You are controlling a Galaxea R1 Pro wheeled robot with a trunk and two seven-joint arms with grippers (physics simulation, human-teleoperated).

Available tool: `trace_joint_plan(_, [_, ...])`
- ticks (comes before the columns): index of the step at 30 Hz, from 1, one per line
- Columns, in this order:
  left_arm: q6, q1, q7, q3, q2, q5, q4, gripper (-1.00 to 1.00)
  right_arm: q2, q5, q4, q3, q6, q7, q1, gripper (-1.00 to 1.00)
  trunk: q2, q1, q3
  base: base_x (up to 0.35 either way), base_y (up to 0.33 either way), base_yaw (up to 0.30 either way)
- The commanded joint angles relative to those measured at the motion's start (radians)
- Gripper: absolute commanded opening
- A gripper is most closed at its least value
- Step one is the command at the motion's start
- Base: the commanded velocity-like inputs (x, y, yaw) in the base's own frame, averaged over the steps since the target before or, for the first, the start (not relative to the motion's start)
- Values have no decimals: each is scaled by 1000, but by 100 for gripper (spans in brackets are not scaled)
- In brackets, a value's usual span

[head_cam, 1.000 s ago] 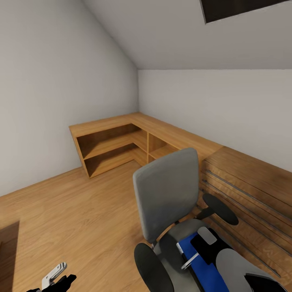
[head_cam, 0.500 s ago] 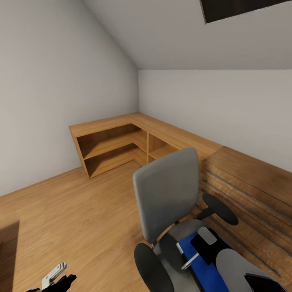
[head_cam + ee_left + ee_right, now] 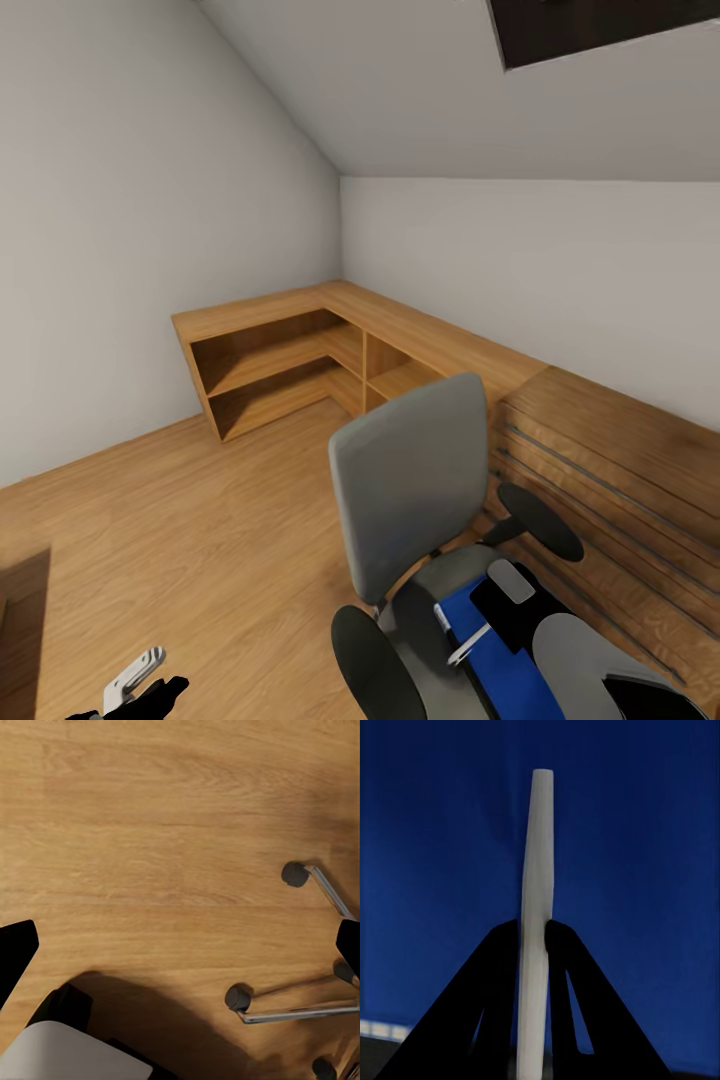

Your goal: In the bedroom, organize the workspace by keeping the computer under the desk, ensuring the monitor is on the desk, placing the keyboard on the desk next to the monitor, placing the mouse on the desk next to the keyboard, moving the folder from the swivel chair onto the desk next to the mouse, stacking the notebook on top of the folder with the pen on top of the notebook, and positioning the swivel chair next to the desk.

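The blue folder lies on the seat of the swivel chair, a white pen above it clamped between the right hand's two dark fingers. Since a second ago the head camera has tipped slightly, while the chair and hands sit as before. The left hand is cut off low over the wooden floor; its grip is empty. The corner shelf stands well apart, with open floor between.
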Motion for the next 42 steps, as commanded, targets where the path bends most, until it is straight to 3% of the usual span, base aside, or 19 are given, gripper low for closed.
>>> trace_joint_plan(1, [7, -1, -2, 3, 0, 3, -1, 100, 0, 1, -3, -6, 5, -6, 0, -100, 7, -4, 2, 0, 0, 0])
trace_joint_plan(22, [6, -1, -1, 4, 0, 3, -1, 100, -1, 2, -3, -6, 6, -7, 0, -100, 154, -84, 68, 0, 0, 0])
trace_joint_plan(42, [8, -1, 0, 5, -2, 3, 11, 100, -28, 34, -2, -4, 6, -6, 0, -100, 294, -161, 131, 0, 0, 0])
